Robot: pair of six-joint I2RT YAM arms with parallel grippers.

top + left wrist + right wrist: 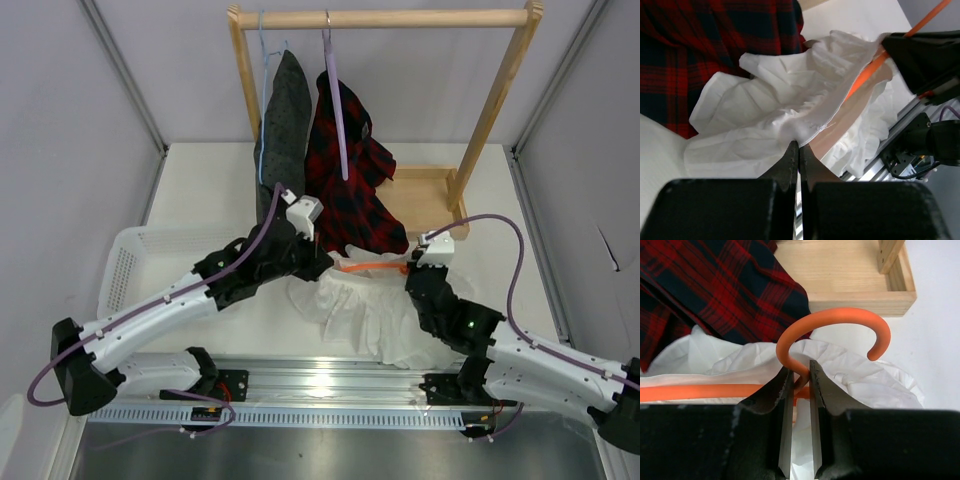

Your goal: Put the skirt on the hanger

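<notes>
The white skirt (372,312) hangs above the table between my two arms. The orange hanger (372,268) sits across its top, partly under the fabric. My right gripper (800,376) is shut on the neck of the hanger (835,320) just below its hook, which points toward the wooden base. My left gripper (799,147) is shut on the ruffled edge of the skirt (785,100); the hanger's orange arm (867,72) shows through the cloth beyond it. In the top view the left gripper (318,262) is at the skirt's left end and the right gripper (412,270) at the hanger's right end.
A wooden rack (385,18) stands at the back with a red-black plaid shirt (350,180) on a purple hanger and a dark grey garment (283,115) on a light blue one. A white basket (135,262) sits at the left. The rack's wooden base (850,275) is just ahead.
</notes>
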